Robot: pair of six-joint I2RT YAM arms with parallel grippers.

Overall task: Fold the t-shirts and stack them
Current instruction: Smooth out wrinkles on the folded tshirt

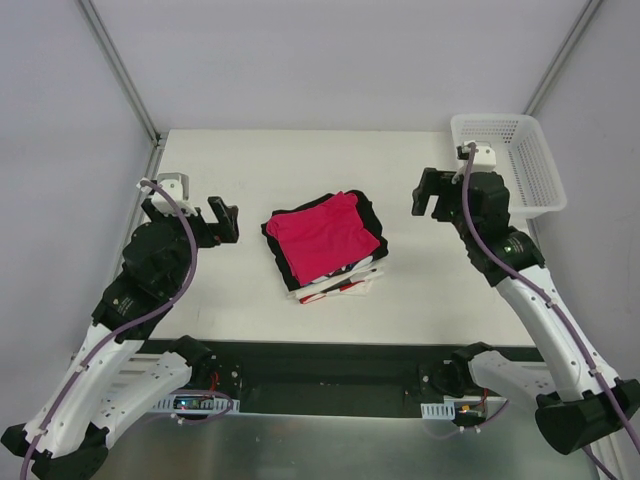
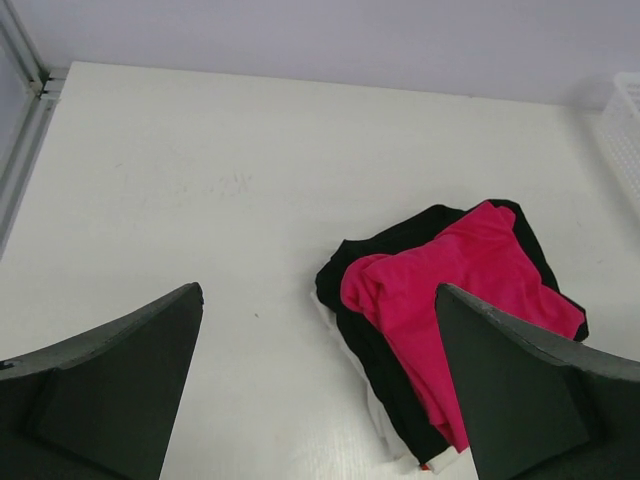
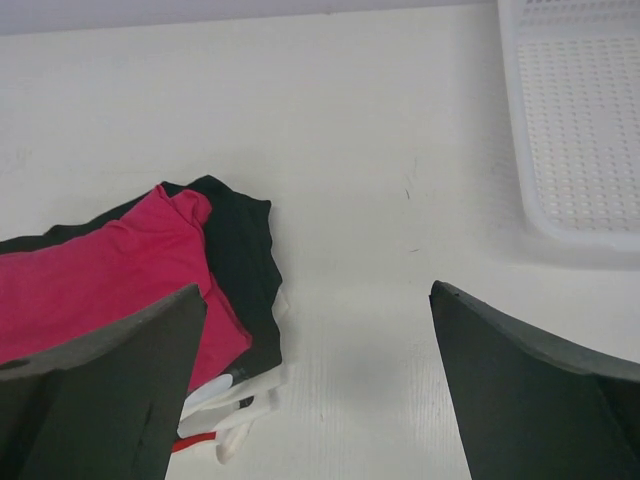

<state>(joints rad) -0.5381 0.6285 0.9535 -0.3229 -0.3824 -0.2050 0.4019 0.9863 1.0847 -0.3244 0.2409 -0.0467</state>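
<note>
A stack of folded t-shirts sits mid-table. The crimson-pink tee (image 1: 322,237) lies on top of a black tee (image 1: 369,215), with white and red edges (image 1: 335,288) showing underneath at the front. In the left wrist view the pink tee (image 2: 460,290) covers the black one (image 2: 385,360). The right wrist view shows the pink tee (image 3: 100,270), the black tee (image 3: 235,250) and the white edges (image 3: 235,400). My left gripper (image 1: 222,220) hangs open to the left of the stack, holding nothing. On the stack's right, my right gripper (image 1: 432,195) is also open and empty.
A white plastic lattice basket (image 1: 522,160) stands at the back right corner, also seen in the right wrist view as the basket (image 3: 580,120). Metal frame posts (image 1: 120,70) rise at the table's back corners. The table's near edge (image 1: 330,343) runs in front of the stack.
</note>
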